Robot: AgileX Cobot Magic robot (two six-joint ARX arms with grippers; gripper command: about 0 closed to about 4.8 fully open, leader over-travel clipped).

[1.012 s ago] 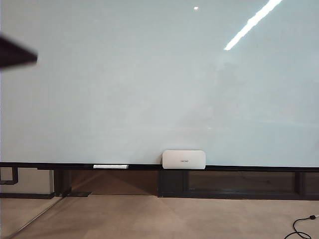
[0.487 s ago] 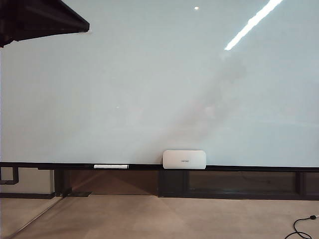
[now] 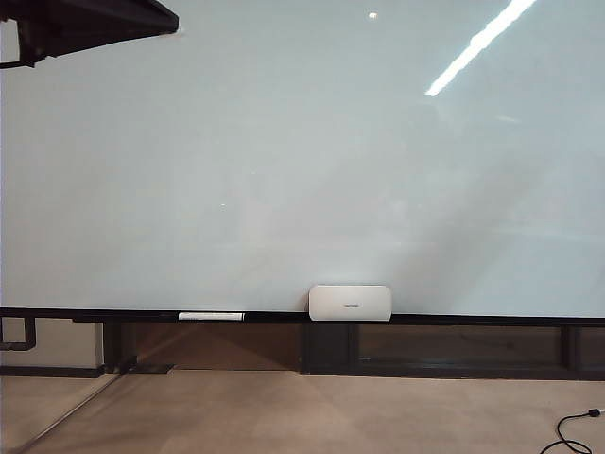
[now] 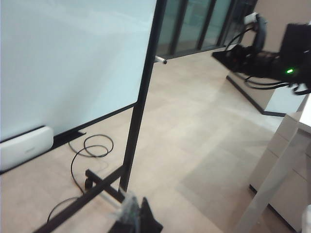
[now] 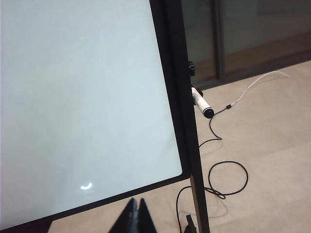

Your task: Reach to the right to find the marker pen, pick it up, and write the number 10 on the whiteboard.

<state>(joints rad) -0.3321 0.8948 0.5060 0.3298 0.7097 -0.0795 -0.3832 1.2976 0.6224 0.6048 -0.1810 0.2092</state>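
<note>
Exterior view: the whiteboard fills the frame, unmarked, a white eraser box on its lower rail. Beyond its right edge, in the wrist views, protrudes the marker pen. Right gripper clenched, empty; left gripper shut, empty.

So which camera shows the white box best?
The exterior view: the whole box sits on the whiteboard's rail. The left wrist view shows one end, beyond the left fingers; the right wrist view, over shut right fingers, shows none.
</note>
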